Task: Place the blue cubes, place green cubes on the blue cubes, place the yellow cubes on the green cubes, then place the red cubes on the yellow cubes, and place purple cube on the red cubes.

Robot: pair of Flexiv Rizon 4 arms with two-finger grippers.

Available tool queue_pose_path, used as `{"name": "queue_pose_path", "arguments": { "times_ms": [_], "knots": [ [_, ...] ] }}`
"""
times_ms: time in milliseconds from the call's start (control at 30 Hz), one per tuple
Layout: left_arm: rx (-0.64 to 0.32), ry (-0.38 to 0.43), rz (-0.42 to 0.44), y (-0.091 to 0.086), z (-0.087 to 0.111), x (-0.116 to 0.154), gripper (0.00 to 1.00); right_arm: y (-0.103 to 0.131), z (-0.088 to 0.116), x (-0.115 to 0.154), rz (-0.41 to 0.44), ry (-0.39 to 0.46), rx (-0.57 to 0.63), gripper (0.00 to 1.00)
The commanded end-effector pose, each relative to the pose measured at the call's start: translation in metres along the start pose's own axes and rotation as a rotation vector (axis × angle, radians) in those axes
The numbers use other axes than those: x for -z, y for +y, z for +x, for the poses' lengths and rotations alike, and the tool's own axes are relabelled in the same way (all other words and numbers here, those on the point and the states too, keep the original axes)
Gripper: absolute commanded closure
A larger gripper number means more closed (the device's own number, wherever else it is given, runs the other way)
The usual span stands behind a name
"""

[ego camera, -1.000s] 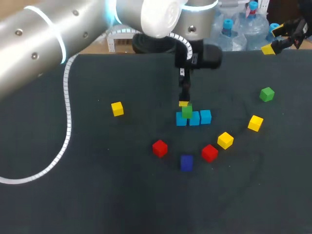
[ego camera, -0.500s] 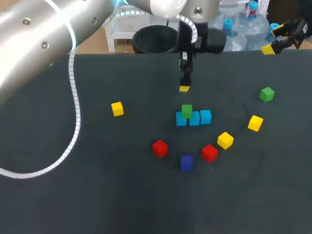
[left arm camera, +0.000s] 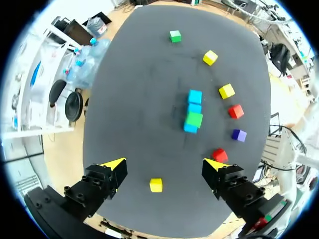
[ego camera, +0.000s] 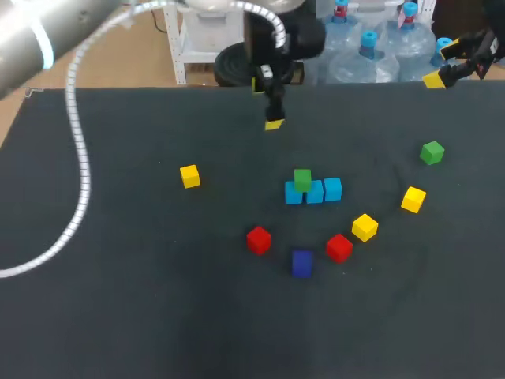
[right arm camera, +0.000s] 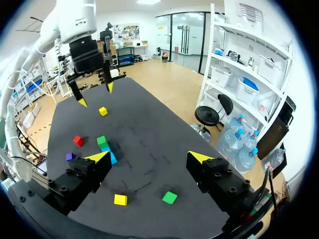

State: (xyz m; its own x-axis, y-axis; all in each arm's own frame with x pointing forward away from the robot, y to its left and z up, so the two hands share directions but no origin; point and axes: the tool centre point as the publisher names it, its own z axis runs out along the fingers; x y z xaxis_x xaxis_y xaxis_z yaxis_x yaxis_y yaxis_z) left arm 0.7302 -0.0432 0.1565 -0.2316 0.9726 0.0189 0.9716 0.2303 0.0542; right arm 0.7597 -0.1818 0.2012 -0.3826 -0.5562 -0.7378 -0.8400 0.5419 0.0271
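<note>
Left fingers (ego camera: 274, 124) raised, three blue cubes (ego camera: 314, 192)

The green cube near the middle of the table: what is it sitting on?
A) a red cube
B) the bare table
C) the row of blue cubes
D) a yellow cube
C: the green cube rests on top of the row of blue cubes, toward one end of it, as the head view and the left wrist view both show.

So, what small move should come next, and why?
Probably the left gripper should move left and down toward the lone yellow cube: the blue cubes already carry one green cube, and this open gripper hangs nearest that yellow one.
</note>
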Motion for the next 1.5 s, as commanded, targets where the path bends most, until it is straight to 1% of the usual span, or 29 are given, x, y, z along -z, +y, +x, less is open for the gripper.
{"name": "queue_pose_path", "arguments": {
  "times_ms": [33,67,100,133,600,633,667,700,733,767,867,933,967,1000,1067,1100,1133,1167,1267,1333,1500],
  "knots": [
    [0.008,-0.182,-0.104,-0.03,0.054,-0.002,0.0,0.0,0.0,0.0,0.001,-0.001,0.0,0.0],
    [-0.02,-0.107,-0.055,-0.031,0.058,-0.003,0.0,0.0,0.0,0.0,0.001,-0.001,0.0,0.0],
    [-0.046,-0.033,-0.021,-0.031,0.058,-0.004,0.0,0.0,0.0,0.0,0.001,-0.001,0.0,0.0],
    [-0.128,0.091,0.005,-0.031,0.057,-0.004,0.0,0.0,0.0,0.0,0.001,-0.001,0.0,0.0],
    [-0.128,0.091,0.005,-0.031,0.057,-0.004,0.0,0.0,0.0,0.0,0.001,-0.001,0.0,0.0],
    [-0.153,0.087,0.004,-0.031,0.052,-0.009,0.0,0.0,0.0,0.0,0.001,-0.001,0.0,0.0],
    [-0.134,0.004,0.032,-0.029,0.048,-0.012,0.0,0.0,0.0,0.0,0.001,-0.001,0.0,0.0],
    [-0.098,-0.107,0.067,-0.028,0.045,-0.012,0.0,0.0,0.0,0.0,0.001,-0.001,0.0,0.0],
    [-0.077,-0.183,0.094,-0.028,0.045,-0.013,0.0,0.0,0.0,0.0,0.001,-0.001,0.0,0.0],
    [-0.048,-0.244,0.108,-0.028,0.045,-0.015,0.0,0.0,0.0,0.0,0.001,-0.001,0.0,0.0],
    [0.09,-0.463,0.111,-0.026,0.052,-0.024,0.0,0.0,0.0,0.0,0.001,-0.001,0.0,0.0],
    [0.177,-0.563,0.072,-0.024,0.061,-0.031,0.0,0.0,0.0,0.0,0.001,-0.001,0.0,0.0],
    [0.224,-0.618,0.032,-0.023,0.065,-0.033,0.0,0.0,0.0,0.0,0.001,-0.001,0.0,0.0],
    [0.261,-0.666,0.026,-0.023,0.07,-0.035,0.0,0.0,0.0,0.0,0.001,-0.001,0.0,0.0],
    [0.313,-0.757,-0.031,-0.025,0.076,-0.034,0.0,0.0,0.0,0.0,0.001,-0.001,0.0,0.0],
    [0.335,-0.807,-0.044,-0.026,0.078,-0.032,0.0,0.0,0.0,0.0,0.001,-0.001,0.0,0.0],
    [0.358,-0.854,-0.068,-0.026,0.079,-0.03,0.0,0.0,0.0,0.0,0.001,-0.001,0.0,0.0],
    [0.378,-0.899,-0.076,-0.027,0.078,-0.027,0.0,0.0,0.0,0.0,0.001,-0.001,0.0,0.0],
    [0.437,-1.002,-0.105,-0.027,0.076,-0.023,0.0,0.0,0.0,0.0,0.001,-0.001,0.0,0.0],
    [0.463,-1.031,-0.119,-0.026,0.072,-0.026,0.0,0.0,0.0,0.0,0.001,-0.001,0.0,0.0],
    [0.515,-1.134,-0.15,-0.026,0.067,-0.03,0.0,0.0,0.0,0.0,0.001,-0.001,0.0,0.0]
  ]
}}
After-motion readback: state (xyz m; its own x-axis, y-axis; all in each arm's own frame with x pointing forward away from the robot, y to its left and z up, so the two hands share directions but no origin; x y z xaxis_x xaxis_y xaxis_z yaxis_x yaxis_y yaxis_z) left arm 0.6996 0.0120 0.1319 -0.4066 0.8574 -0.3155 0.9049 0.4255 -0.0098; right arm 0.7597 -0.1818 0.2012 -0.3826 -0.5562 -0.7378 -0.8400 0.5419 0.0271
